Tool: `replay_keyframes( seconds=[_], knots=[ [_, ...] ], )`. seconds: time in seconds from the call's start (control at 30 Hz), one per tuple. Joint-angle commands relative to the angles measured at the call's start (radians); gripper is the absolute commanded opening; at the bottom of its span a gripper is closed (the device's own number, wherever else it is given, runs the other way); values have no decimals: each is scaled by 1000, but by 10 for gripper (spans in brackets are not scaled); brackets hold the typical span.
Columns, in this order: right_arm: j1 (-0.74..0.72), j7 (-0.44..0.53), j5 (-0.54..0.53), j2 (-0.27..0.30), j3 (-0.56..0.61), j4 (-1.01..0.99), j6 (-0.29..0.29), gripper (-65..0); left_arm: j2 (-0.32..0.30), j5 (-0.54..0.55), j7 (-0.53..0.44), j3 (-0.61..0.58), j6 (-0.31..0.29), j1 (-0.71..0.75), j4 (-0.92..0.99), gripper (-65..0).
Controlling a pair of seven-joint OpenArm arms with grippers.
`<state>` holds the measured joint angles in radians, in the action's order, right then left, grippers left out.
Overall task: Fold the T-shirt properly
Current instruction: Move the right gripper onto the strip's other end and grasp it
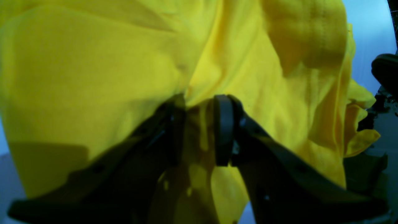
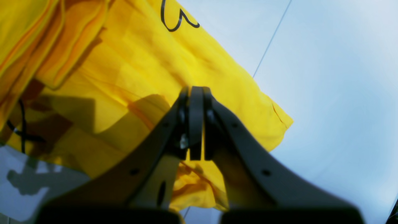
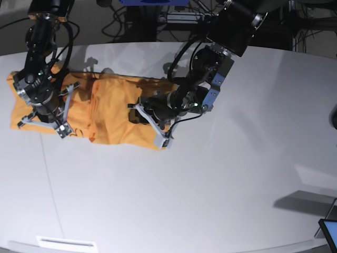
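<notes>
The T-shirt (image 3: 105, 110) lies bunched on the left part of the white table, orange-yellow and wrinkled. In the left wrist view the T-shirt (image 1: 93, 77) fills the frame, and my left gripper (image 1: 200, 124) is shut on a raised fold of it, with cloth pinched between the pads. In the base view my left gripper (image 3: 139, 112) sits at the garment's right end. My right gripper (image 2: 196, 124) is shut, pads together, over the T-shirt (image 2: 140, 62) near its corner; I see no cloth between them. My right gripper (image 3: 43, 117) is over the garment's left end. Black pen marks (image 2: 177, 18) show on the cloth.
The white table (image 3: 210, 184) stretches to the right and front of the garment, with a thin seam line (image 2: 270, 40). A dark object (image 3: 333, 116) sits at the right edge and a screen corner (image 3: 329, 232) at bottom right. Cables lie behind the table.
</notes>
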<state>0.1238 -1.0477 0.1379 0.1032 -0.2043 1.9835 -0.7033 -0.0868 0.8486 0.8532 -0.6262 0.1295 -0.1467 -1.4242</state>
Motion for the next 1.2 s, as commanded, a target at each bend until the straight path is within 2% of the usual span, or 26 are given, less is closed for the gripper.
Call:
replay_keyframes(
  seconds=[0.0, 0.13, 0.27, 0.33, 0.67, 0.93, 1.17],
  knots=[
    [-16, 19, 1, 3, 7, 20, 5, -649, -20, -87, 70, 1, 65, 8, 27, -477],
    [-25, 19, 4, 14, 22, 20, 5, -649, -23, -87, 68, 6, 65, 6, 64, -477],
    [-29, 19, 4, 39, 22, 18, 5, -649, -35, -87, 68, 88, 65, 19, 86, -477],
    [-31, 19, 4, 39, 21, 18, 5, -649, -64, -87, 70, 116, 65, 42, 79, -477],
    [-34, 19, 6, 40, 22, 17, 5, -649, -135, -82, 73, 124, 66, 89, -66, -479],
    [-22, 19, 6, 40, 26, 17, 5, -649, -169, -82, 74, 124, 66, 108, -83, -479],
    [18, 82, 6, 39, 171, 20, 5, -650, -193, -82, 74, 124, 66, 108, -83, -479]
  ],
)
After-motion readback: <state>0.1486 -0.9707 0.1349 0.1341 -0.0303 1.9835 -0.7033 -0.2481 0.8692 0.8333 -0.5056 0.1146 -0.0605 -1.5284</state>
